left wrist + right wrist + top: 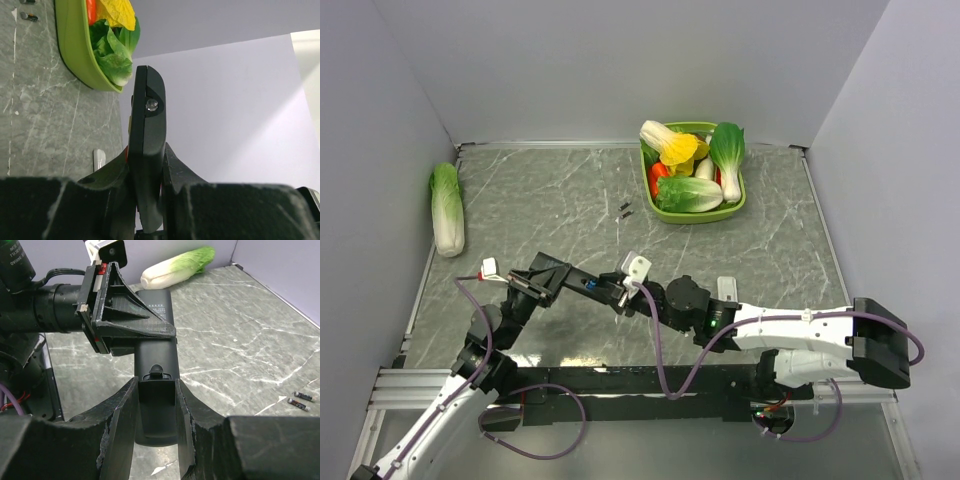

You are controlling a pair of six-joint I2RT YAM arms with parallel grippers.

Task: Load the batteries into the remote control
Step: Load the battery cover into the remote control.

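**A:** Left tool (548, 281) is clamped hard on the black remote control (588, 285). It holds the remote clear of the bench (550, 180), near-centre, just beyond the arm bases.

**B:** And the right tool (156, 390)?

**A:** Closed partway round the remote's other end. Its fingers (120, 417) sit flush against both long edges, so that one is gripping as well. The remote bridges the two tools, running left to right.

**B:** The left wrist view has it edge-on, a thin black slab rising from between the pads.

**A:** The right wrist view gives the plain back face, with a small latch tab right at the fingertips.

**B:** Any batteries?

**A:** There's one blue speck (591, 284) on the remote between the tools, too small to say more.

**B:** Two dark bits (625, 210) lie on the bench farther back, just left of the green tray (665, 212) of vegetables a little right of centre. A cabbage (447, 210) lies along the left wall.
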